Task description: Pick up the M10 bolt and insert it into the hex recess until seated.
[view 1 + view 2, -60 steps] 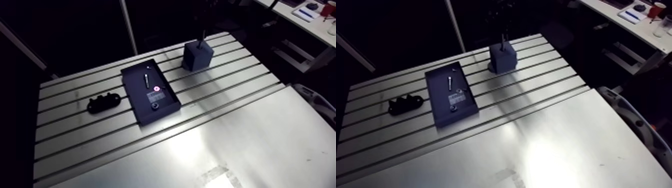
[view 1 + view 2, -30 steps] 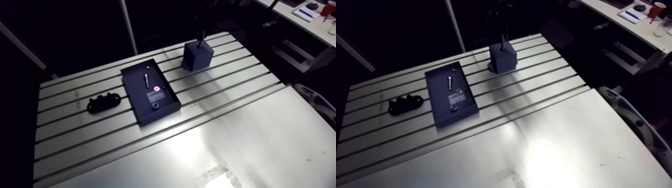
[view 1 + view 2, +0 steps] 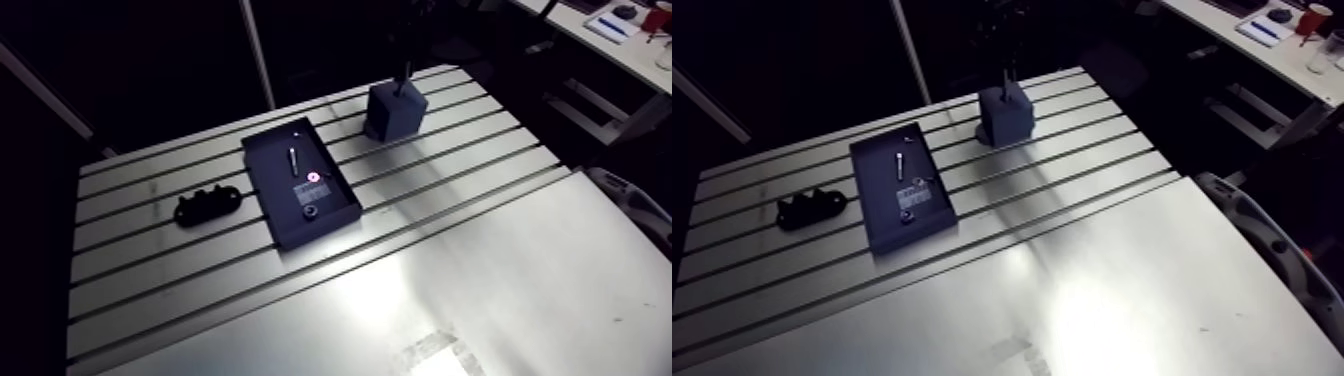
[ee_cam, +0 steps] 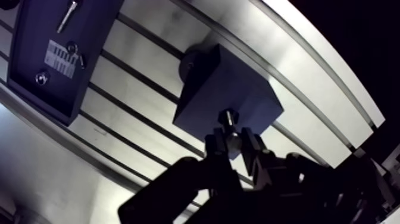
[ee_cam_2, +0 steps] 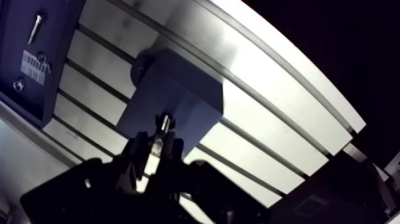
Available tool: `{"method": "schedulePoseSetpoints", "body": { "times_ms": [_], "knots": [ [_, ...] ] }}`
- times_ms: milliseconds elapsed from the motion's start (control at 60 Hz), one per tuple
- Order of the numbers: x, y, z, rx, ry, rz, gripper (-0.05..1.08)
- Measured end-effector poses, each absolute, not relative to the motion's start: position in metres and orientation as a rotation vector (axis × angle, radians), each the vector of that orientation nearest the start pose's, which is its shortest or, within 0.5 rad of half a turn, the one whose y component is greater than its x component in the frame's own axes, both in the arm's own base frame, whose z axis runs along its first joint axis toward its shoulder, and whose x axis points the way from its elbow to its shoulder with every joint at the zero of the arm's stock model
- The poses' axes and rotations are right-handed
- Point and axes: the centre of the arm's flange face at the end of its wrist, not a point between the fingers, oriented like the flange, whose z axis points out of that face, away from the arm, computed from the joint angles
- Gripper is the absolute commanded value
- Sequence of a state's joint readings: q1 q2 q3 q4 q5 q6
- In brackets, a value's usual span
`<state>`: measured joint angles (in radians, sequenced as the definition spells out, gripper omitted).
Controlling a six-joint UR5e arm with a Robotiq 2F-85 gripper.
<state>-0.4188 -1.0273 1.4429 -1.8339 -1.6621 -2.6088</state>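
While my gripper [image 4: 233, 143] pinches the M10 bolt [image 4: 228, 118] by its shank, the bolt's long axis runs straight down from my fingers to the top face of the dark block [image 4: 205, 89] near the bench's [image 3: 480, 170] far right corner. The hex recess is hidden beneath the bolt's end, so I cannot tell whether it is seated. I judge any push must follow that axis.

tray [image 3: 268, 182] between bracket [image 3: 208, 205] and block [image 3: 395, 112], on table [image 3: 480, 180]

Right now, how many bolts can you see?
2: one bolt held in the gripper at the block's top; a second bolt lying in the tray. The tray's smaller pieces are unclear.
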Motion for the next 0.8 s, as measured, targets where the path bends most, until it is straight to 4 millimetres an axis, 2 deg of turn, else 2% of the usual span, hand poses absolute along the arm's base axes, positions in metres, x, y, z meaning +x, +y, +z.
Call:
{"method": "schedulePoseSetpoints", "body": {
  "times_ms": [450,583,733,750,767,783,800],
  "knots": [
    [-0.6557,0.1549,0.2516,-0.915,2.818,-0.054,0.75],
    [-0.6564,0.1552,0.2497,-0.914,2.817,-0.056,0.71],
    [-0.6568,0.1549,0.2477,-0.912,2.816,-0.059,0.55],
    [-0.6568,0.1549,0.2475,-0.911,2.816,-0.059,0.49],
    [-0.6568,0.1548,0.2473,-0.911,2.816,-0.059,0.49],
    [-0.6569,0.1546,0.2472,-0.91,2.816,-0.059,0.4],
    [-0.657,0.1545,0.2471,-0.91,2.817,-0.058,0.4]
  ]
}}
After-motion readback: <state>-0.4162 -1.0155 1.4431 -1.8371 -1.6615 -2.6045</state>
